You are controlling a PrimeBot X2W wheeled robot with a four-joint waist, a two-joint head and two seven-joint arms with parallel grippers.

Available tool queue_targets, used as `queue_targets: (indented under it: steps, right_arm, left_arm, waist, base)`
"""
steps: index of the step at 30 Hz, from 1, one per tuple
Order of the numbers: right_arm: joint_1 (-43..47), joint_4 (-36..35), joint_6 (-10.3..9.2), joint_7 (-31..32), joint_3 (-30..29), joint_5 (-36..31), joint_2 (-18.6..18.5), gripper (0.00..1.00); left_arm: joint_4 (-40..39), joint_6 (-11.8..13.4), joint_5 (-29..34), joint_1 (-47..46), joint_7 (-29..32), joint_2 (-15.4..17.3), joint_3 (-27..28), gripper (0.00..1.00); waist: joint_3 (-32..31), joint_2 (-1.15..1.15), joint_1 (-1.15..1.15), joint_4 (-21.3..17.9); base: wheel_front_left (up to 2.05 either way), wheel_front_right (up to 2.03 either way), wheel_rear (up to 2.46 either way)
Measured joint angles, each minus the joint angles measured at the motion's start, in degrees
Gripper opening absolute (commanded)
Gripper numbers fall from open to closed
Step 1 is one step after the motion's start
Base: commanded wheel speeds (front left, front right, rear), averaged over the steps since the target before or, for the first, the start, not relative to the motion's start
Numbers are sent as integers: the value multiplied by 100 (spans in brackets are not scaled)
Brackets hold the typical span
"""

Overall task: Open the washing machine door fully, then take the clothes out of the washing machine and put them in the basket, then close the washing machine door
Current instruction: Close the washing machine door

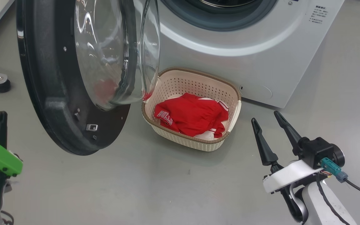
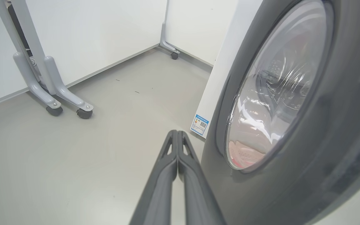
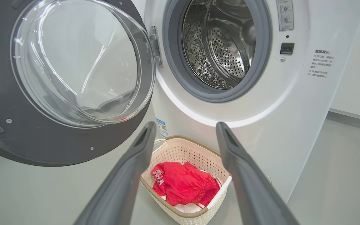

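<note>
The washing machine door stands swung out to the left, its glass bowl facing the white washing machine. The steel drum looks bare inside. Red clothes with white "BULLS" lettering lie over white fabric in the cream basket, which sits on the floor against the machine's front. My left gripper is shut at the lower left. In the left wrist view it points along the door's outer face; contact is unclear. My right gripper is open and holds nothing, right of the basket and aimed at it.
Grey wheeled frame legs stand by the white wall left of the machine, and one caster shows at the far left. A blue sticker marks the machine's lower corner. Grey floor spreads in front of the basket.
</note>
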Motion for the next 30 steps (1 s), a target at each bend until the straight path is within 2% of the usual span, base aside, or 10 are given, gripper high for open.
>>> queue_targets:
  steps: [6, 7, 8, 9, 11, 23, 30]
  right_arm:
    - [0, 1, 0, 0, 1, 0, 1, 100]
    - [0, 1, 0, 0, 1, 0, 1, 100]
    - [0, 1, 0, 0, 0, 0, 1, 100]
    - [0, 1, 0, 0, 0, 0, 1, 100]
    - [0, 1, 0, 0, 0, 1, 2, 100]
    - [3, 2, 0, 0, 0, 2, 5, 100]
    - [6, 2, 0, 0, 0, 4, 9, 100]
  left_arm:
    - [49, -18, 285, 288, -671, 233, -318, 0]
    - [65, -21, 367, 327, -776, 278, -359, 11]
    - [99, -22, 419, 355, -869, 311, -379, 32]
    - [133, -23, 450, 379, -949, 343, -413, 47]
    - [233, -23, 481, 430, -1100, 385, -453, 100]
    - [567, -23, 423, 492, -1850, 388, -654, 100]
    - [766, -23, 377, 492, -2078, 427, -749, 100]
  waist:
    - [-7, 0, 0, -3]
    - [-9, 0, 0, -3]
    - [-11, 0, 0, -3]
    - [-13, 0, 0, -2]
    - [-19, 0, 0, -2]
    - [-68, 0, 0, 0]
    - [-82, 0, 0, 0]
  base:
    - [0, 0, 0]
    - [0, 0, 0]
    - [0, 0, 0]
    - [0, 0, 0]
    - [0, 0, 0]
    - [0, 0, 0]
    - [0, 0, 0]
